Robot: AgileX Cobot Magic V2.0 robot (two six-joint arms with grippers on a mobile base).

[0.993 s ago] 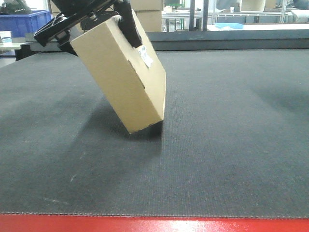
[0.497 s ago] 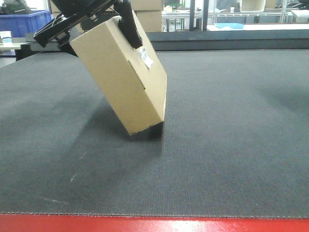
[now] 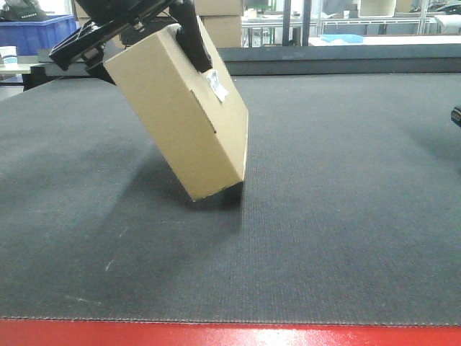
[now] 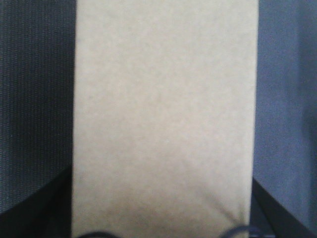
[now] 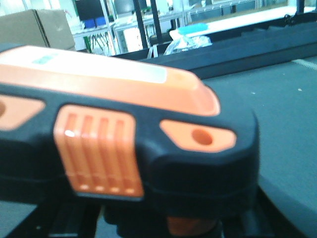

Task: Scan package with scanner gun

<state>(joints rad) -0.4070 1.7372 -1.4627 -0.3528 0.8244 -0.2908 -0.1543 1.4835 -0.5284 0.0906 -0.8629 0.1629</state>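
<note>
From the front, the package (image 3: pixel 176 115) stands tilted on one lower corner on the dark mat (image 3: pixel 346 231), its upper end pinched in the left gripper (image 3: pixel 153 58), one black finger lying down the face that carries the small white label (image 3: pixel 217 85). The label sits high on that face, just below the finger and turned up and away from the arm. A small dark shape (image 3: pixel 457 115) pokes in at the right edge of the picture; I cannot tell what it is. The left wrist view shows only a plain tan face of the package (image 4: pixel 163 114), with mat on both sides and dark finger parts at the bottom corners, clamped on the box. In the right wrist view the scanner gun (image 5: pixel 129 144) fills the frame, orange and black, clear of the mat. The right gripper (image 5: pixel 163 228) is barely visible beneath it, though by the look it is closed on the handle. To do this well, I'd say: bring the scanner head round to face the label squarely, avoid the finger, and hold the box steady on its corner.
</note>
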